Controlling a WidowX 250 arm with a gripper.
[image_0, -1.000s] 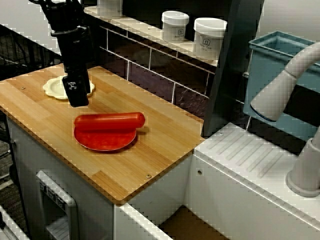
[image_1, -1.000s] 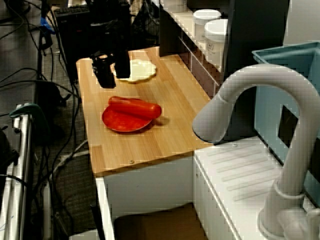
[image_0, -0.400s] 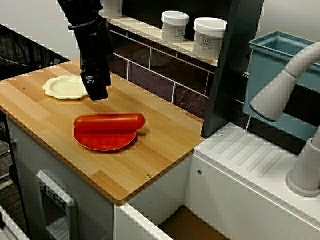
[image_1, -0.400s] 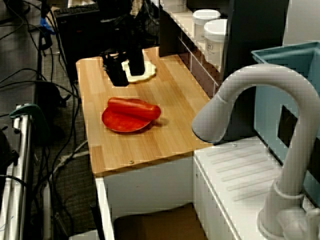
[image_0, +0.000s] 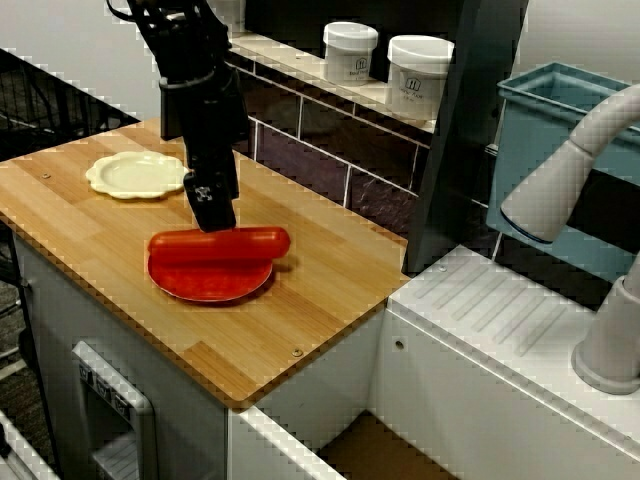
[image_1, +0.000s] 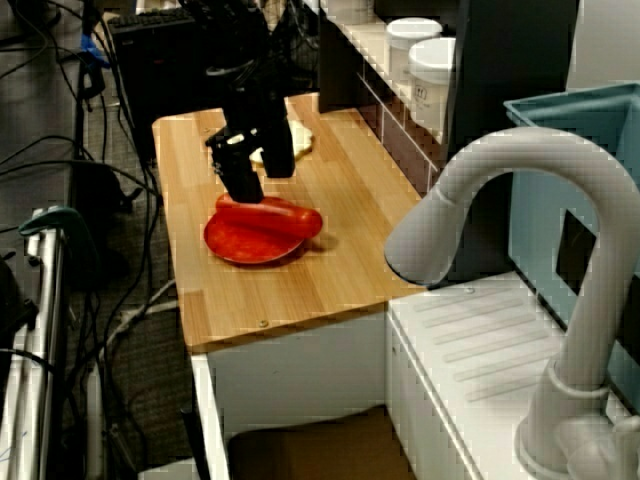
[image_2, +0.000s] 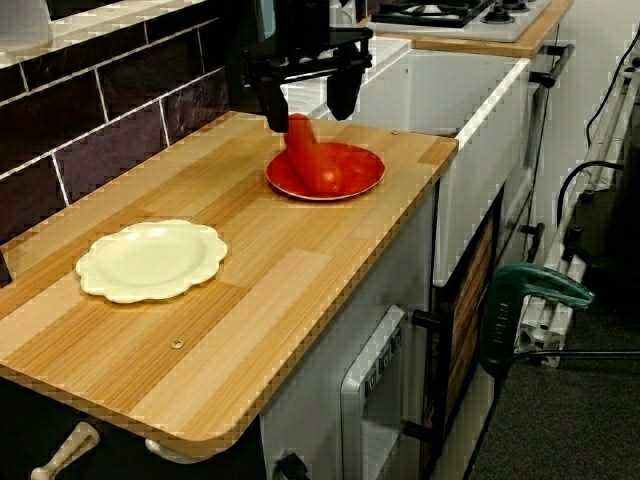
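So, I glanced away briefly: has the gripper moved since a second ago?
Yes. In the view from the side, the gripper has shifted right, from over the cream plate to above the red sausage on the red plate.

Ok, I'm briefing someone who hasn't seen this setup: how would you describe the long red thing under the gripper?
Find the wooden counter beside the white sink unit; two plates sit on it. On the red plate, not the cream scalloped plate, lies a long red sausage-shaped piece, just below the black gripper. It is the only long, rounded thing on the counter.
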